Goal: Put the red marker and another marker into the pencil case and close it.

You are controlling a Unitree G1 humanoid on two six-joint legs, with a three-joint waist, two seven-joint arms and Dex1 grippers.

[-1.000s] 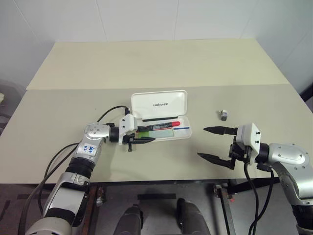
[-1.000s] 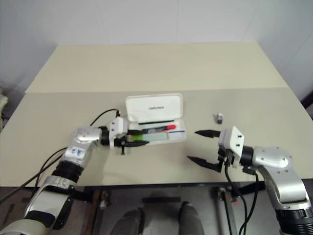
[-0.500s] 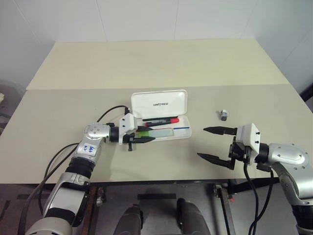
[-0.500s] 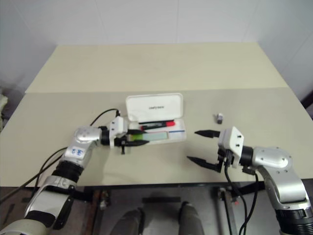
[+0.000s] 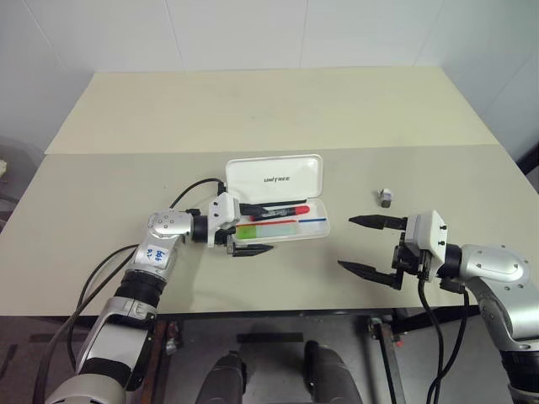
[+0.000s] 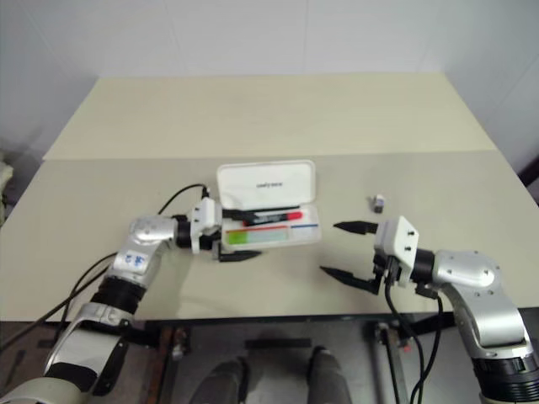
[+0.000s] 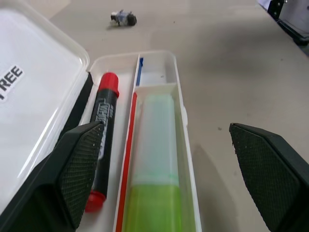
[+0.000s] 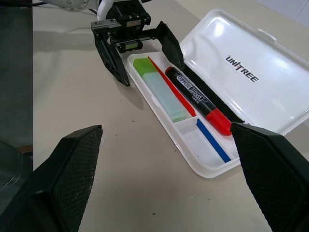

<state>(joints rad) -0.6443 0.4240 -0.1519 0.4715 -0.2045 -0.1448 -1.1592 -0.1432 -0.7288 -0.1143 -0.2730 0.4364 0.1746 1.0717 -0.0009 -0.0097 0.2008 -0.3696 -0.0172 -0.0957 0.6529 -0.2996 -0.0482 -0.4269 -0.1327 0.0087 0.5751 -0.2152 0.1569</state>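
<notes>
Pencil case (image 5: 279, 204) lies open on the worktop (image 5: 253, 109), lid tipped back, with the red marker (image 5: 278, 208) and the light-green marker (image 5: 266, 228) side by side inside it. Left tool (image 5: 248, 230) reaches level at the case's left end, released, its fingers straddling that end. Right tool (image 5: 370, 247) hangs spread wide, well apart to the right, gripping nothing.

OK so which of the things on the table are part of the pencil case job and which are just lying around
Part of the job:
- red marker, in the case
- light-green marker, in the case beside it
- pencil case, lid up
- left end effector, open at the case's end

Just lying about:
- small grey block, on the table apart from the case
</notes>
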